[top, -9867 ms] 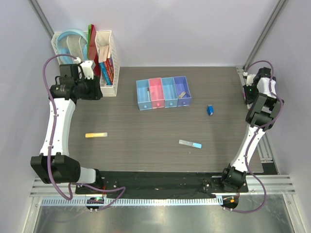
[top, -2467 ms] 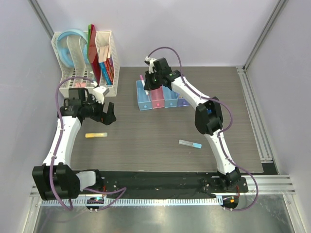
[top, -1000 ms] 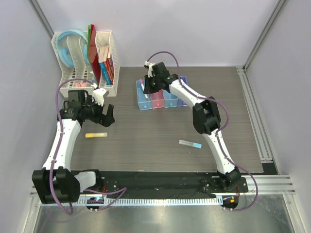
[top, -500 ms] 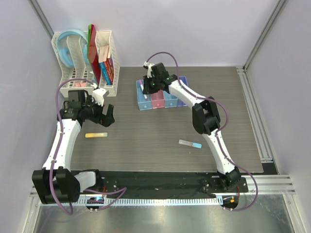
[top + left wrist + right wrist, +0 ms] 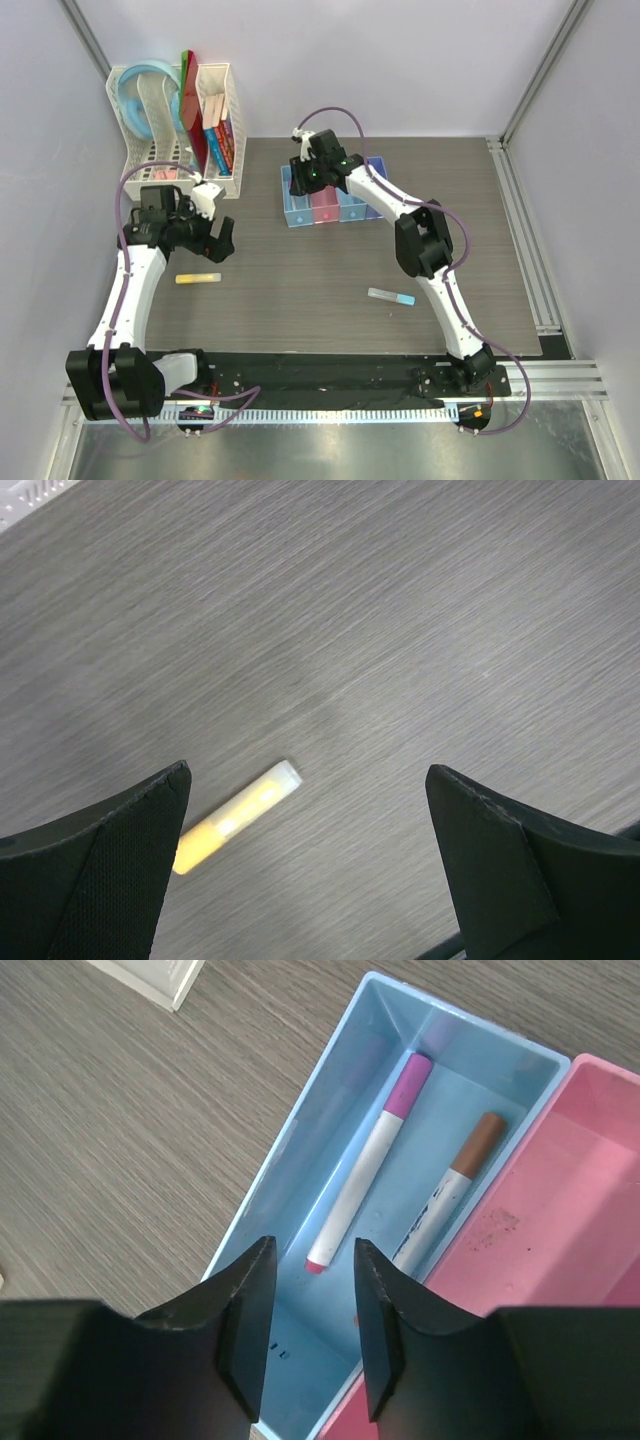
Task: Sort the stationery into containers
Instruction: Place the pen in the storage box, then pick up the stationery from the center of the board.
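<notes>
Both apart & empty: right claw (image 5: 315, 1250) over bin (image 5: 300, 1120); left claw (image 5: 307, 775), the nearer, hangs just beyond orange-yellow piece (image 5: 235, 815), lying crosswise.

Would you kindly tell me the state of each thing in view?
left gripper, open, empty.
right gripper, open, empty.
purple pen, lying in the end blue bin.
brown pen, lying beside it.
yellow marker, lying loose on the table.
grey stick, lying loose on the table.
</notes>
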Controlling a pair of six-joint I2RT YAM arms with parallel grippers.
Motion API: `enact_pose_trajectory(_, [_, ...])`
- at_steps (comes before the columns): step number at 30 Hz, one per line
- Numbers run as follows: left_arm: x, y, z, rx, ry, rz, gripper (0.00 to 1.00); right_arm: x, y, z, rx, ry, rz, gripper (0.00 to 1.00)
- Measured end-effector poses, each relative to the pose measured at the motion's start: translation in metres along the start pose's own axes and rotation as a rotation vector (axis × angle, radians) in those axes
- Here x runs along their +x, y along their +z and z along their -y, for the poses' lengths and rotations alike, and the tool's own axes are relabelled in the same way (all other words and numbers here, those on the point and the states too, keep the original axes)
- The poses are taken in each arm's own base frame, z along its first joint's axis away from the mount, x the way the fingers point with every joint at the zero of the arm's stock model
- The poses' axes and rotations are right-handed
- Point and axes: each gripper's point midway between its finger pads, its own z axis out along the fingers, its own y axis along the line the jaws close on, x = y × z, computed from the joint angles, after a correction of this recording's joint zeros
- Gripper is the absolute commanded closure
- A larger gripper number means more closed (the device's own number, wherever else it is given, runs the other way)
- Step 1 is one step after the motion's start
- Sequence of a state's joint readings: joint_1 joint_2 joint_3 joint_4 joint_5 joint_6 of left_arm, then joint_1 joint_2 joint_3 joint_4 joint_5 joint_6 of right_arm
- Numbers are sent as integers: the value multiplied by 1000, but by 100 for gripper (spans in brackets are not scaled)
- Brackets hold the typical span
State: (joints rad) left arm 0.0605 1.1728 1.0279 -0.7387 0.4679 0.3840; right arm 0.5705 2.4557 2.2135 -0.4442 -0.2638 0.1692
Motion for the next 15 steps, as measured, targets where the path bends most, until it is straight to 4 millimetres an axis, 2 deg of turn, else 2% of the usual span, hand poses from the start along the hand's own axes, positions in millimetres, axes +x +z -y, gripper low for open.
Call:
enact_pose_trajectory(4, [11,1,-5,-4,96,-42,0,2,-14,0,6,-85,-40,48])
enact_pose_trajectory(6, [23,4,-5,16,149,-84,0,5,-31,0,17,-140,-81,46])
enact_pose_trajectory(9, [52,14,-7,56,232,-178,0,3,-68,2,49,-229,-120,44])
enact_pose_trajectory(13, [97,24,-8,94,284,-307,0,10,-139,9,82,-288,-163,43])
enact_pose_trajectory(15, [107,27,-9,100,283,-345,0,8,-170,10,99,-305,-153,43])
